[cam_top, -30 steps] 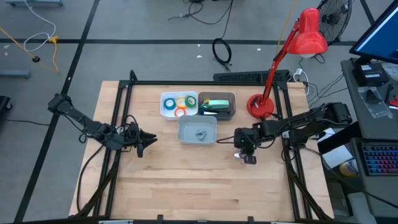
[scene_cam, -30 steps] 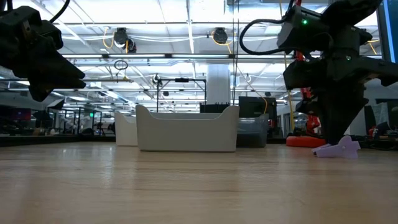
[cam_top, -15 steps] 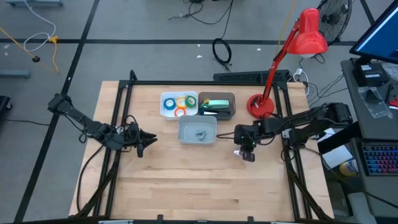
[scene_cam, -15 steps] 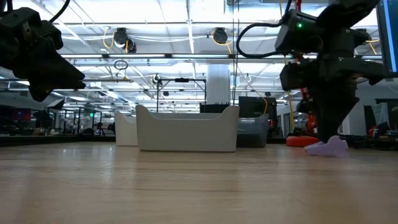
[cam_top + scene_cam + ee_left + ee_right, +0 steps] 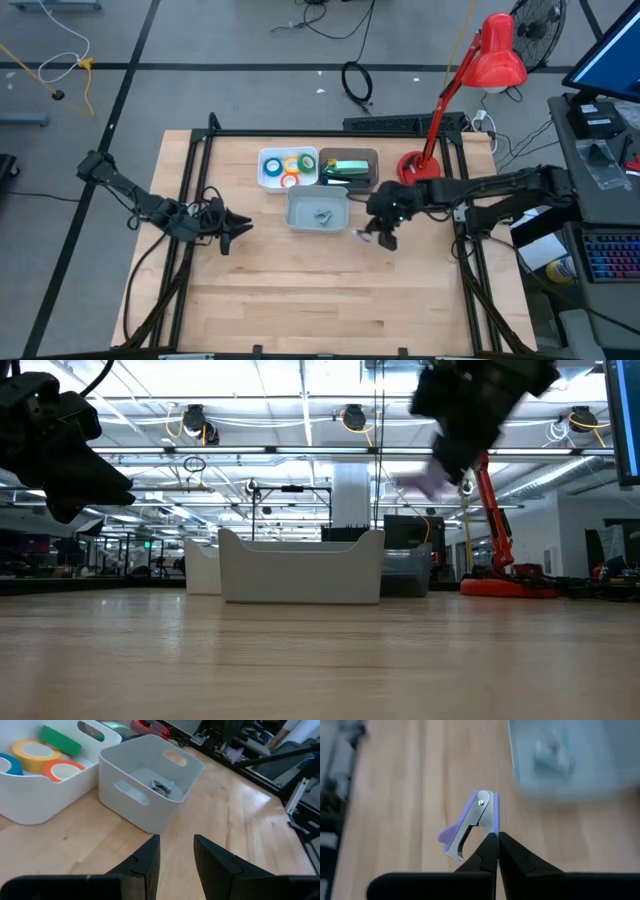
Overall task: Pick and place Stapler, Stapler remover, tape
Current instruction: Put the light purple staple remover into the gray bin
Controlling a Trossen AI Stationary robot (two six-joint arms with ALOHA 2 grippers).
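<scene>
My right gripper (image 5: 377,236) is shut on a purple stapler remover (image 5: 472,822), well above the table beside the pale grey bin (image 5: 318,210). In the low view the remover (image 5: 425,480) shows as a blur under that gripper. Another small remover (image 5: 162,786) lies on the bin's floor. Rolls of tape (image 5: 36,754) lie in the white bin (image 5: 288,168). The green stapler (image 5: 345,168) lies in the dark bin. My left gripper (image 5: 175,851) waits open near the table's left side, touching nothing. My right gripper pinches one arm of the stapler remover (image 5: 492,831) between its two fingertips, at the end away from the riveted hinge (image 5: 481,802). The other arm (image 5: 457,847) spreads free to the side. The fingers slant down from the table's right. The remover is lifted clear.
The three bins stand together at the table's far middle. A red desk lamp (image 5: 420,170) stands at the far right, close behind my right arm. Bare wood lies toward the near edge.
My right gripper has risen from the table, lifting the purple stapler remover clear. It has gone toward the table's left, toward the pale grey bin, and has tipped closer to level.
</scene>
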